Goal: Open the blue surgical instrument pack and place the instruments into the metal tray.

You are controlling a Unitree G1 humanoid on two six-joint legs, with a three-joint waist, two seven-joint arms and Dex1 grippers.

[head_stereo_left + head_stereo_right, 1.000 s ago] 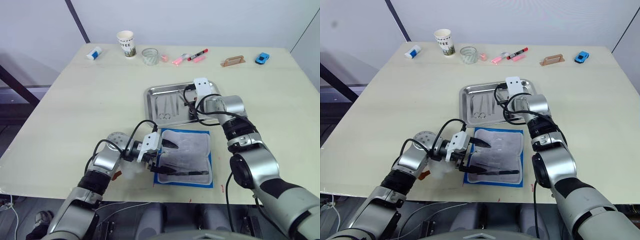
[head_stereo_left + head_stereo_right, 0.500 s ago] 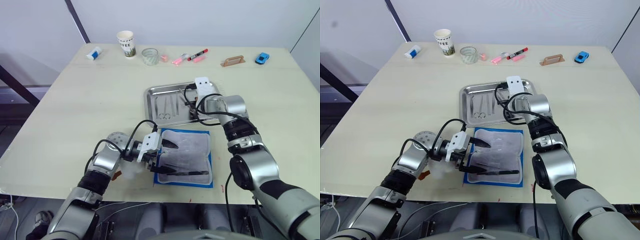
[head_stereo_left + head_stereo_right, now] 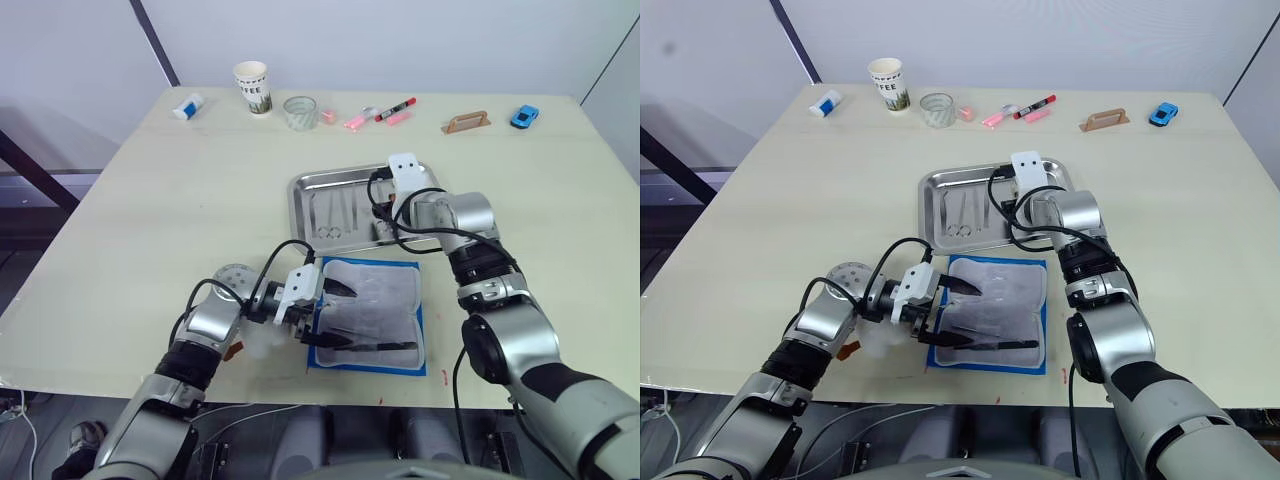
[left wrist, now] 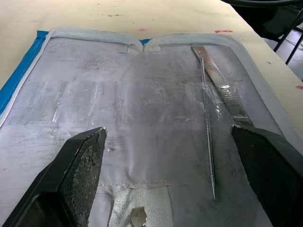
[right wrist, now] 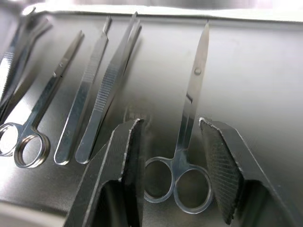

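Barely shifting since before: right end effector (image 5: 170,156) hovering spread over scissors (image 5: 188,132) lying in metal tray (image 3: 305,190); left end effector (image 4: 170,179) resting spread over opened blue pack (image 3: 372,312), partly hiding it.

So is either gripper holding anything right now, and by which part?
Nothing is held. The right gripper is open around the scissors lying in the metal tray; the left gripper is open over the pack.

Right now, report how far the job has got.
Done: the pack lies open, and several instruments, scissors included, lie in the tray. In hand: nothing; the right gripper is open over the scissors. Left: a probe and a flat handle in the pack, by the open left gripper.
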